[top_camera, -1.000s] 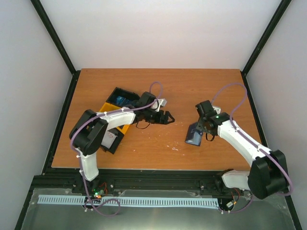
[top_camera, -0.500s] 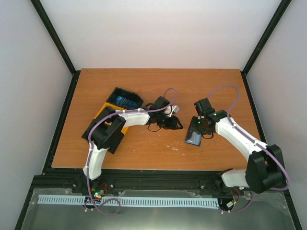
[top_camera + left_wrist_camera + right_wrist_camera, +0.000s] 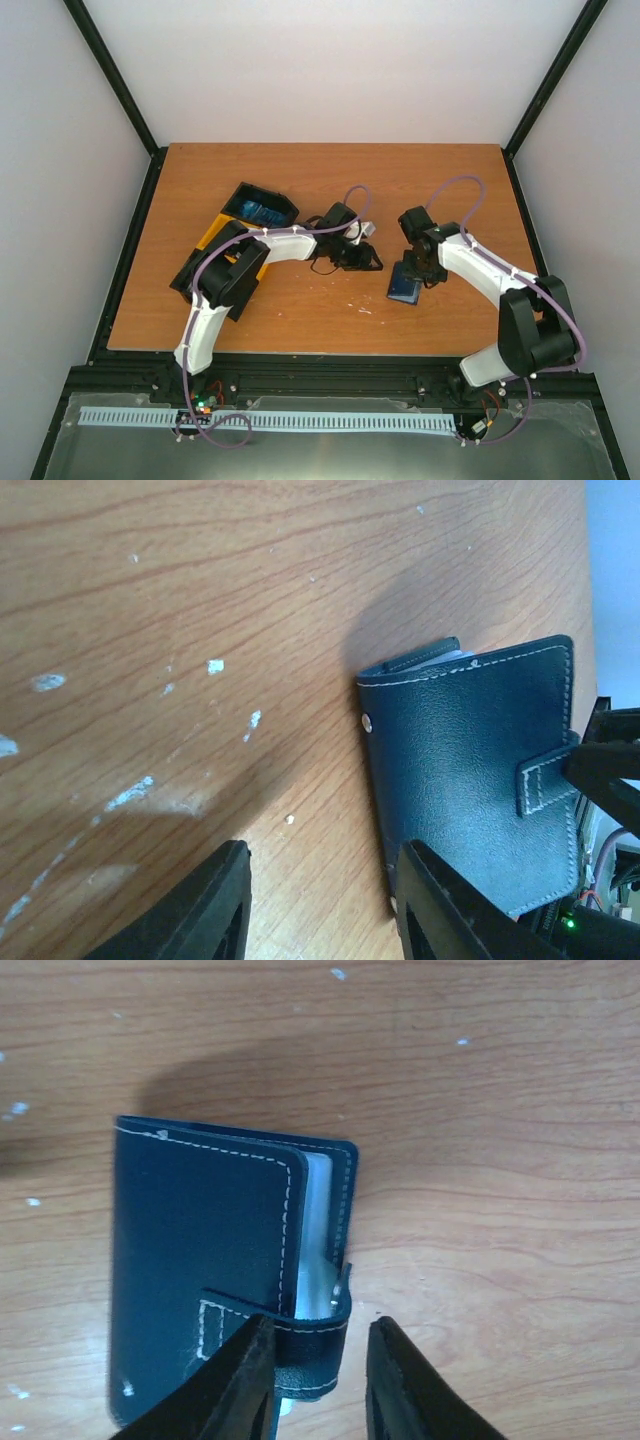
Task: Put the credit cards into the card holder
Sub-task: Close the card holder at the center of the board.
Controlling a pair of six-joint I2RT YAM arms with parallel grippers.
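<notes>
The card holder (image 3: 404, 286), a dark navy wallet with white stitching, is folded and tilted over the table; it also shows in the left wrist view (image 3: 470, 770) and the right wrist view (image 3: 200, 1260). Its strap (image 3: 315, 1345) sits between the jaws of my right gripper (image 3: 322, 1365); the left finger touches it and a gap shows on the right. My left gripper (image 3: 325, 885) is open and empty, its right finger (image 3: 440, 900) at the wallet's near edge. Blue credit cards (image 3: 262, 211) lie in the bin's black compartment. The white and grey cards are hidden.
The black-and-yellow bin tray (image 3: 210, 238) lies at the left, partly under my left arm. White flecks mark the wood near the wallet (image 3: 130, 792). The two grippers (image 3: 365, 258) (image 3: 415, 268) are close together near the table's middle.
My right gripper has brought the wallet leftward and down, still tilted. My left arm has reached right, up to the wallet.
</notes>
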